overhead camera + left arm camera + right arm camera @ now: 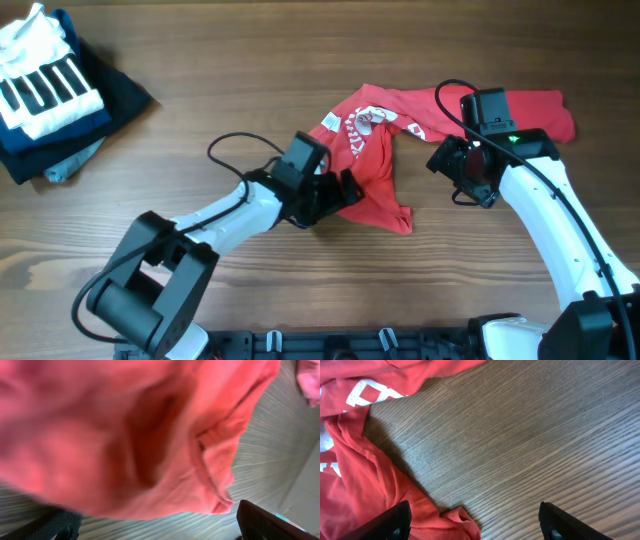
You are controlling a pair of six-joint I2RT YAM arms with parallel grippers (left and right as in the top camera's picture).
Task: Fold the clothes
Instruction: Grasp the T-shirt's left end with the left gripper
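Red cotton covers the middle and right of a brown wood-grain surface [250,80]. It is a short-sleeved T-shirt [375,175], crumpled and not yet folded. From above, one part runs as a rumpled band toward the far right, and another part drops toward the near side as a loose flap. At the shirt's left end, the bunched chest area carries white lettering [350,128], too twisted to read.

The left hand [338,198], on a white arm with black joints, sits at the near left edge of the flap and touches the cloth. Its wrist camera is almost filled with blurred red folds and a stitched hem. One dark finger [270,522] shows in the lower right corner and another dark part in the lower left, far apart. The hand is open, with cloth lying across the gap rather than pinched.

The right hand [462,170] is raised over bare wood, on the near side of the band and to the right of the flap. Its wrist camera shows two black fingertips [395,522] spread wide with wood grain between them, and the shirt's edge lies beside the left one. This hand is open and grips nothing.

In the far left corner, well apart from the shirt, a white garment with black stripes [40,80] rests on a pile of navy folded clothes [120,100].
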